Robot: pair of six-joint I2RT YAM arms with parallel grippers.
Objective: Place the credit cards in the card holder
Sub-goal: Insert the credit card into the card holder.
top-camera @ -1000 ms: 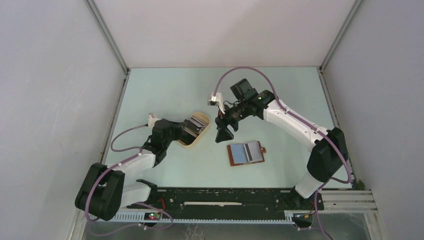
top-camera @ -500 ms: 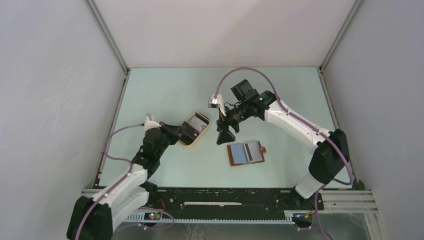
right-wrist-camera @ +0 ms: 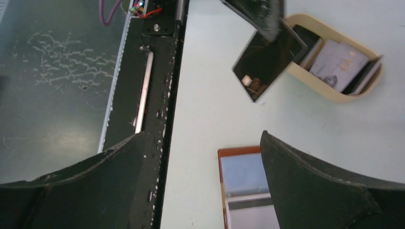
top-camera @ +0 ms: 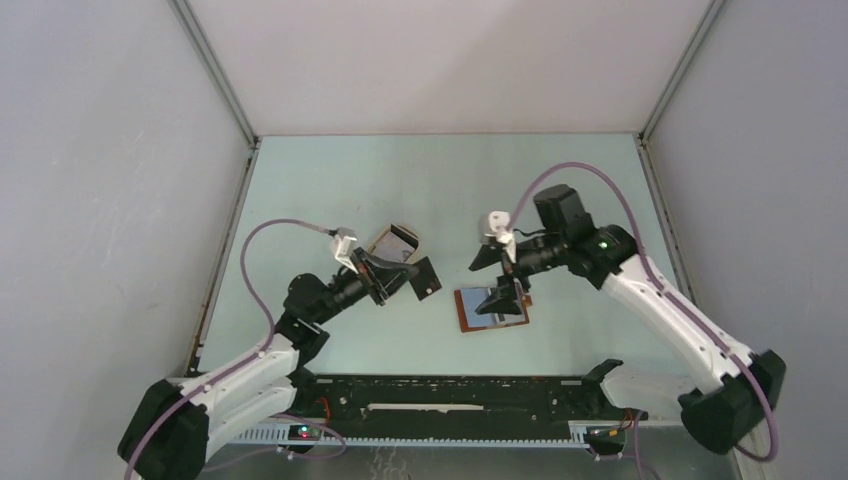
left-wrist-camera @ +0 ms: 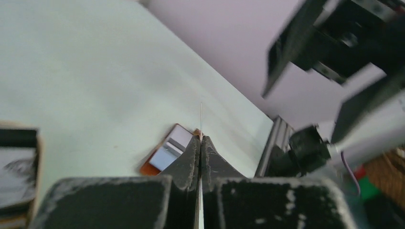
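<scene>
The dark card (top-camera: 426, 279) you carry is thin, light and stiff. Its glossy face looks slippery, so expect it to pivot if it is pinched near one edge only. Your left gripper (top-camera: 405, 277) has it by its left end. In the left wrist view the jaws are pressed together on the dark card (left-wrist-camera: 201, 114), which shows only as a hairline edge rising between them. Most of it hangs free to the right, seemingly raised off the table (top-camera: 400, 180). A slot will need its leading edge square and nearly flat, so a hold further along the long side would steady it better. The card holder (top-camera: 468, 312) lies open and flat just right of the card, slots facing up. Pale panels show inside it (right-wrist-camera: 243, 176), and you cannot tell whether they are cards or lining. Being soft leather-like stuff, it will likely slide or fold unless pinned. Your right gripper (top-camera: 492, 280) hangs over it with jaws wide apart, and you cannot tell whether either finger touches it. Those fingers crowd the holder's middle more than its left side, where the card would come in. The tray (right-wrist-camera: 334, 95) with the spare cards (right-wrist-camera: 341, 62) sits just far-left of the carried card. The black rail (top-camera: 450, 395) runs along the near edge, not far from the holder. The far side offers open room.
</scene>
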